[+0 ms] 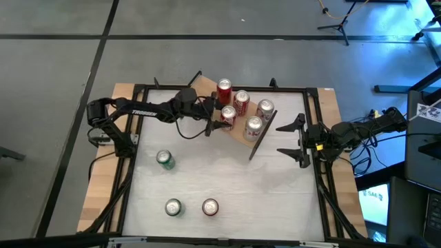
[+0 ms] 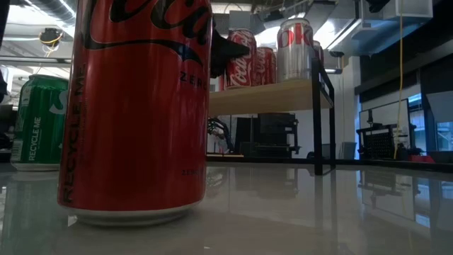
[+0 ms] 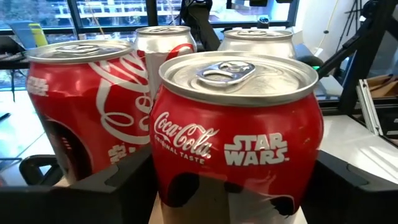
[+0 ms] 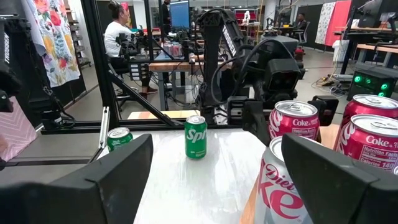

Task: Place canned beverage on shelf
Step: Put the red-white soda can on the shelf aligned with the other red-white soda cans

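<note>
Shelf [image 1: 238, 131] stands angled near the table's [image 1: 275, 179] far edge, carrying five cans. At its left end the left gripper [image 1: 219, 118] has its fingers [image 3: 112, 183] spread around a red Star Wars cola can [image 3: 239, 134]; whether they press it cannot be told. The right gripper [image 1: 298, 141] waits wide open, empty, near the right edge.

Left end effector [image 1: 219, 118] mid-table, fingers parted; right end effector [image 1: 295, 140] agape, idle.

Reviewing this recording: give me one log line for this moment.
left tool: around red can on shelf | right tool: open, empty, beside shelf | shelf: five cans | table: three cans
</note>
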{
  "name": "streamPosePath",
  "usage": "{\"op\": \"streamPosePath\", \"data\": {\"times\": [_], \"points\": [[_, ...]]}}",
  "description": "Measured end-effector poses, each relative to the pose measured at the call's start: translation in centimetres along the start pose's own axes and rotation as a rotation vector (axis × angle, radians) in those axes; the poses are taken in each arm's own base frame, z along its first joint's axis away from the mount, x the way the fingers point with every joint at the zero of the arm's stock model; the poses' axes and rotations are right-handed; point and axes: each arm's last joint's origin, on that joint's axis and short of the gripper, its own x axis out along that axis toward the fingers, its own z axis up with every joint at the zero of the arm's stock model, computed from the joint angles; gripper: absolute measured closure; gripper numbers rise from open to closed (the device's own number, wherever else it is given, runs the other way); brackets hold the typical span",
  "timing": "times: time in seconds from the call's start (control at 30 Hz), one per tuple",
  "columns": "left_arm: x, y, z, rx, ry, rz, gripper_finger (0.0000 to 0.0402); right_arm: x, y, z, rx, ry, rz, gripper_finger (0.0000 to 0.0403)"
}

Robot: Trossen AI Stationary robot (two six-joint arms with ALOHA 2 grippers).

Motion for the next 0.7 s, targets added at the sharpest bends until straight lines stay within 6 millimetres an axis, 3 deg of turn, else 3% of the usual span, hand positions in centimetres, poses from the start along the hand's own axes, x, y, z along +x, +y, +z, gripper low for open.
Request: {"op": "streamPosePath", "data": {"times": [0.7], "points": [[-0.09,0.33,-0.01,-0.023,0.002,0.05,0.0077,0.0,0.0,0.0,-0.001,0.0,0.0,0.0054]]}}
